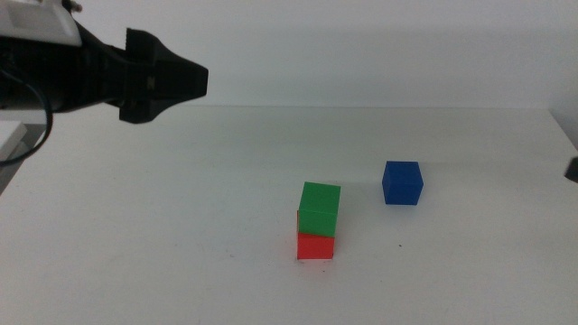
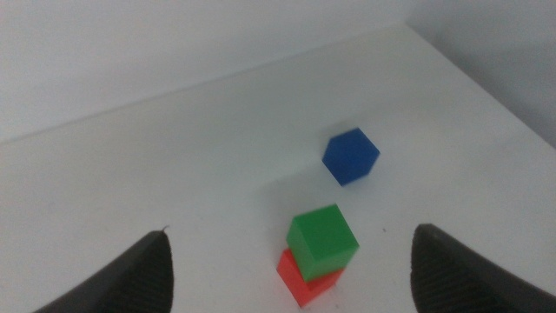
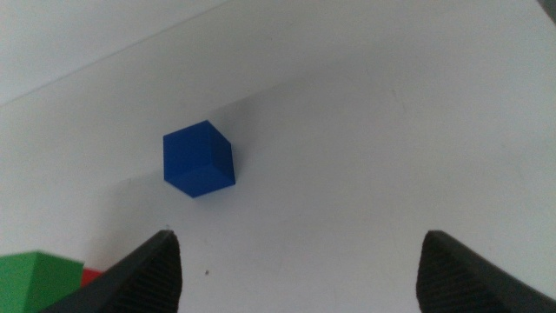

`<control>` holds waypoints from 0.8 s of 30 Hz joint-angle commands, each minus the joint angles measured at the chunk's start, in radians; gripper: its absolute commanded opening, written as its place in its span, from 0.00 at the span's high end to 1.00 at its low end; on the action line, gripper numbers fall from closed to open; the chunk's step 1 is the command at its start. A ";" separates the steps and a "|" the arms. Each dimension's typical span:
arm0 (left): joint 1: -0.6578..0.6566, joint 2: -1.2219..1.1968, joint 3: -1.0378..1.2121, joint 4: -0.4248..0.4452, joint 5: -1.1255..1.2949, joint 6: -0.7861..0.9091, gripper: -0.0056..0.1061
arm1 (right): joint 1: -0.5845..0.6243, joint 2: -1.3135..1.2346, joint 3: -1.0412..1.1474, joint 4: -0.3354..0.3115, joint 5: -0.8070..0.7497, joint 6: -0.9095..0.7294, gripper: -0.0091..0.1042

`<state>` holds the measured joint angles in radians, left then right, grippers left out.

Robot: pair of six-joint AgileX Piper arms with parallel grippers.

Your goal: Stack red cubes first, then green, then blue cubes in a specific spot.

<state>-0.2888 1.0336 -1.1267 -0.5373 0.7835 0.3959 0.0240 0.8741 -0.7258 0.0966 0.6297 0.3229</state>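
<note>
The green cube (image 1: 320, 207) sits on top of the red cube (image 1: 315, 246) near the middle of the white table, slightly turned on it. The blue cube (image 1: 402, 182) stands alone on the table, behind and to the right of that stack. My left gripper (image 1: 194, 79) hangs high at the back left, well away from the cubes; the left wrist view shows its fingers (image 2: 139, 278) wide apart and open, with the stack (image 2: 320, 248) below. My right gripper (image 3: 300, 235) is open and holds nothing, looking at the blue cube (image 3: 199, 159) from the right edge.
The white tabletop (image 1: 181, 235) ends at a far edge against a pale wall. A tiny dark speck (image 1: 401, 246) lies to the right of the stack. A dark bit of the right arm (image 1: 573, 169) shows at the right border.
</note>
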 commanded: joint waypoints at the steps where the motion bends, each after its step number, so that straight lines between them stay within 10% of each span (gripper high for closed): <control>1: 0.002 -0.005 0.003 -0.001 -0.036 0.001 0.11 | -0.005 0.060 -0.019 0.001 -0.039 0.000 0.15; 10: 0.002 -0.005 0.003 -0.001 -0.126 0.001 0.11 | 0.012 0.338 -0.217 0.119 0.047 -0.149 0.15; 24: 0.002 -0.005 0.003 -0.001 -0.173 0.001 0.11 | 0.284 0.935 -0.744 -0.128 0.242 -0.020 0.15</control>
<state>-0.2888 1.0336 -1.1267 -0.5355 0.6227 0.3959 0.2942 1.7652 -1.4283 -0.0055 0.8500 0.2940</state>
